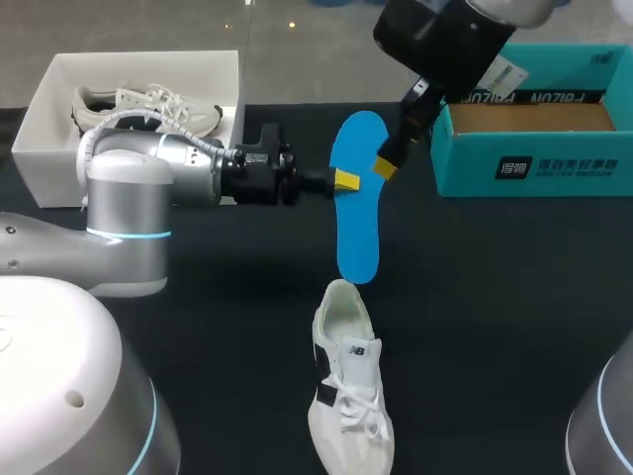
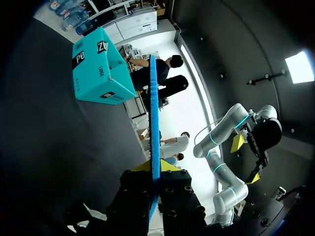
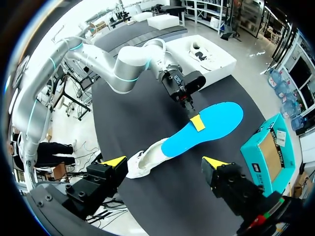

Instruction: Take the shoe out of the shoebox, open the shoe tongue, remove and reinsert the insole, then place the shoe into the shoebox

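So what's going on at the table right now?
The left pincer is shut on the blue insole, holding it over the table, out of the white shoe that lies nearby. The right pincer is open, close to the insole. The teal shoebox stands open at the right.

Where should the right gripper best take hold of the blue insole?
Probably at the long free edge opposite the left gripper, coming from the teal box. The blue insole is a thin sheet, so the right gripper can close only over an edge, and the left gripper pinches the other one.
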Motion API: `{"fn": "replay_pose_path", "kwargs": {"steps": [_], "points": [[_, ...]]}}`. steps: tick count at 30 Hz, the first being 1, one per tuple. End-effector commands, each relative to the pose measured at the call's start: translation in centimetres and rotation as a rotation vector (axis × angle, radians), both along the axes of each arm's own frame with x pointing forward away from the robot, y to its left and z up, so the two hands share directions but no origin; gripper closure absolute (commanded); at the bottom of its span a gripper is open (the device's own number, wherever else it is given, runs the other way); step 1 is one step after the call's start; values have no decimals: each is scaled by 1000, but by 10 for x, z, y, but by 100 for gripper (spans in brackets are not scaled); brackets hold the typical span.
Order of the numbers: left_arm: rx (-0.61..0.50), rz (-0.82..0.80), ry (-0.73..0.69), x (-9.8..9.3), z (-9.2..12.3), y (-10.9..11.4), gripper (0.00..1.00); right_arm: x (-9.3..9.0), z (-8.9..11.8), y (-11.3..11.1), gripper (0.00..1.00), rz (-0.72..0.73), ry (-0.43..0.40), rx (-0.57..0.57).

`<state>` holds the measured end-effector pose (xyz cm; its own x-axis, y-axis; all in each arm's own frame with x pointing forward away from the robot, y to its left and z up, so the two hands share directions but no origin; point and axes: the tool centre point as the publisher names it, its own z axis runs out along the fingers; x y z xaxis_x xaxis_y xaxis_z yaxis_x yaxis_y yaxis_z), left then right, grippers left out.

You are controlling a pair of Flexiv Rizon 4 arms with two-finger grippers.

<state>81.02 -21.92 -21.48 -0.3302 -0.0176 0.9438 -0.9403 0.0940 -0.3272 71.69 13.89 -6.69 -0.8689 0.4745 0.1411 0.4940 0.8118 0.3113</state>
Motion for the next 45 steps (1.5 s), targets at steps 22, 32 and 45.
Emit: {"fn": "replay_pose_path", "kwargs": {"steps": [22, 32, 45], "points": [[1, -2, 0, 0, -1, 0, 100, -3, 5, -3, 0, -29, 25, -9], [-200, -159, -677, -12, 24, 16, 100, -3, 5, -3, 0, -29, 25, -9], [-177, -136, -966, -37, 25, 35, 100, -3, 5, -3, 0, -29, 25, -9]]}}
